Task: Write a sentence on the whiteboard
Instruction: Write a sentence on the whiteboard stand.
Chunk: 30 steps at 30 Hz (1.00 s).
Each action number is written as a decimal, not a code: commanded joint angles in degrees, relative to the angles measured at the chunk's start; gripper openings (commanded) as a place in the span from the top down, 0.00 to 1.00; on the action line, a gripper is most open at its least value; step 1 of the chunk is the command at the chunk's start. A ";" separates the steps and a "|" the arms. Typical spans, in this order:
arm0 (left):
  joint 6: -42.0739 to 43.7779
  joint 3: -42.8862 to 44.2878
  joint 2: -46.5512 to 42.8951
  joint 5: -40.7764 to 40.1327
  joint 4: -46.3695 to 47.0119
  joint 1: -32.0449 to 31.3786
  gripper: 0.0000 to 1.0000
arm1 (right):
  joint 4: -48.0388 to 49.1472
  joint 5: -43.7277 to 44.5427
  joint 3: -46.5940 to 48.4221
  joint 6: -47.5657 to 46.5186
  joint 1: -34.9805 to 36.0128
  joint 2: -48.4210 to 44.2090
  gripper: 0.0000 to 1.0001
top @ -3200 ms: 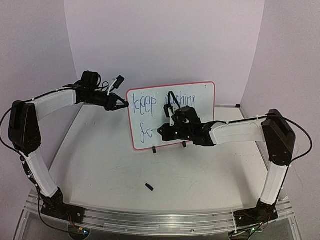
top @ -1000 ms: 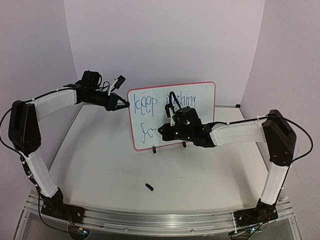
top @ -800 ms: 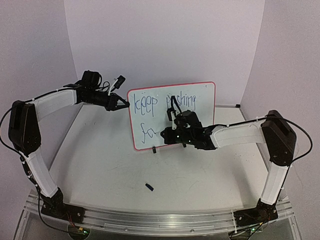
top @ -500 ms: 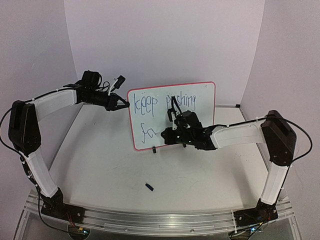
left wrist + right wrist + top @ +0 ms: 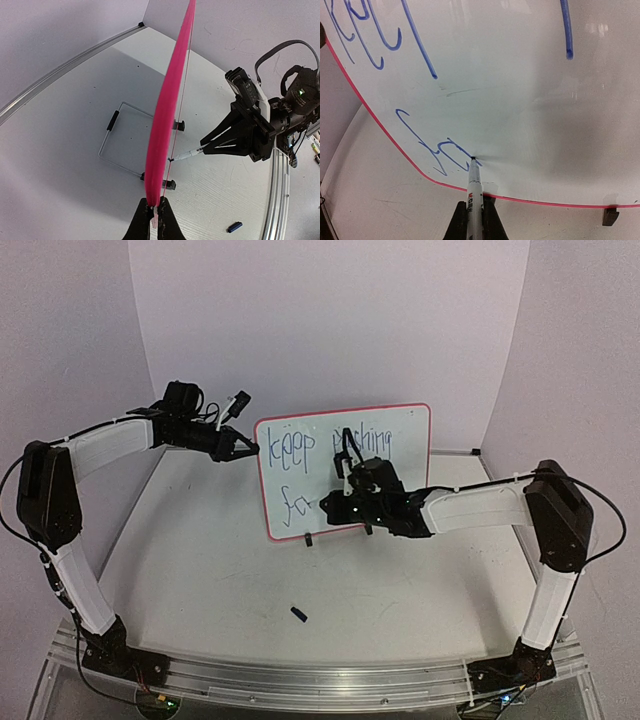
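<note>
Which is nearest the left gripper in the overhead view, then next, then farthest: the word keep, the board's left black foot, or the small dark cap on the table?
1. The word "keep", top left of the whiteboard, right beside the left gripper.
2. The left black foot, under the board's bottom edge.
3. The cap, out front on the table.

The left gripper [image 5: 244, 448] touches the whiteboard [image 5: 405, 440] edge — the right gripper [image 5: 323, 505] is at the sentence [image 5: 297, 447].

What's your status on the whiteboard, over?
Left fingers shut on whiteboard rim. Right fingers shut on marker, tip on board. Sentence: first line up, second line just started. Small dark piece on table, apart from board.
</note>
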 commanded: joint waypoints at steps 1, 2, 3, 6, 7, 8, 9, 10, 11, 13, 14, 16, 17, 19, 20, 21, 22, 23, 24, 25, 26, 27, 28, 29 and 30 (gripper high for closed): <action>1.40 0.64 -1.09 -1.12 -4.59 -1.23 1.00 | 3.10 3.40 1.53 0.36 -0.25 -4.25 1.00; 1.38 0.64 -1.11 -1.10 -4.57 -1.23 1.00 | 3.14 4.14 1.16 0.37 -0.22 -4.50 1.00; 1.40 0.64 -1.18 -1.12 -4.59 -1.23 1.00 | 3.14 4.77 0.72 0.41 -0.23 -4.76 1.00; 1.38 0.64 -1.20 -1.11 -4.55 -1.27 1.00 | 3.23 5.95 -0.53 0.72 -0.22 -5.21 1.00; 1.37 0.64 -1.20 -1.12 -4.55 -1.24 1.00 | 3.23 6.14 -0.78 0.83 -0.23 -5.23 1.00; 1.39 0.64 -1.19 -1.13 -4.56 -1.23 1.00 | 3.20 6.31 -1.07 1.05 -0.25 -5.22 1.00; 1.43 0.64 -1.19 -1.09 -4.59 -1.23 1.00 | 3.16 6.40 -1.29 1.29 -0.22 -5.12 1.00; 1.41 0.64 -1.19 -1.11 -4.56 -1.24 1.00 | 3.15 6.43 -1.47 1.54 -0.21 -4.98 1.00; 1.38 0.64 -1.19 -1.12 -4.54 -1.24 1.00 | 3.10 6.43 -1.69 1.82 -0.21 -4.84 1.00; 1.39 0.64 -1.20 -1.12 -4.55 -1.23 1.00 | 3.00 6.46 -2.20 2.45 -0.24 -4.59 1.00; 1.37 0.64 -1.20 -1.11 -4.57 -1.23 1.00 | 2.97 6.49 -2.48 2.77 -0.26 -4.51 1.00; 1.40 0.64 -1.20 -1.12 -4.58 -1.23 1.00 | 2.97 6.60 -3.03 3.43 -0.20 -4.46 1.00; 1.38 0.64 -1.20 -1.12 -4.58 -1.23 1.00 | 2.97 6.71 -3.28 3.62 -0.21 -4.49 1.00; 1.37 0.64 -1.27 -1.08 -4.60 -1.24 1.00 | 2.97 6.86 -3.70 3.79 -0.21 -4.72 1.00; 1.38 0.64 -1.28 -1.05 -4.60 -1.23 1.00 | 3.01 6.80 -3.78 3.72 -0.22 -4.92 1.00; 1.40 0.63 -1.30 -1.05 -4.58 -1.23 1.00 | 3.13 6.47 -3.81 3.24 -0.24 -5.23 1.00; 1.40 0.62 -1.32 -1.05 -4.56 -1.23 1.00 | 3.27 6.09 -3.82 2.67 -0.23 -5.62 1.00; 1.42 0.63 -1.40 -1.11 -4.58 -1.23 1.00 | 3.83 5.31 -3.92 2.19 -0.24 -6.03 1.00; 1.39 0.64 -1.45 -1.11 -4.55 -1.23 1.00 | 4.56 4.32 -4.10 1.35 -0.27 -6.61 1.00; 1.37 0.64 -1.46 -1.11 -4.59 -1.23 1.00 | 5.02 3.41 -4.25 0.39 -0.28 -7.25 1.00; 1.36 0.63 -1.45 -1.00 -4.53 -1.23 1.00 | 5.41 1.93 -4.38 -0.42 -0.27 -7.81 1.00; 1.36 0.64 -1.41 -1.02 -4.58 -1.23 1.00 | 5.71 1.49 -4.52 -1.16 -0.26 -8.33 1.00; 1.37 0.64 -1.38 -1.02 -4.60 -1.23 1.00 | 5.89 0.13 -4.69 -1.74 -0.23 -8.76 1.00; 1.37 0.64 -1.37 -1.03 -4.58 -1.23 1.00 | 5.95 -1.16 -4.85 -2.23 -0.26 -9.12 1.00; 1.40 0.61 -1.37 -1.04 -4.56 -1.23 1.00 | 5.85 -2.64 -4.71 -2.67 -0.23 -9.07 1.00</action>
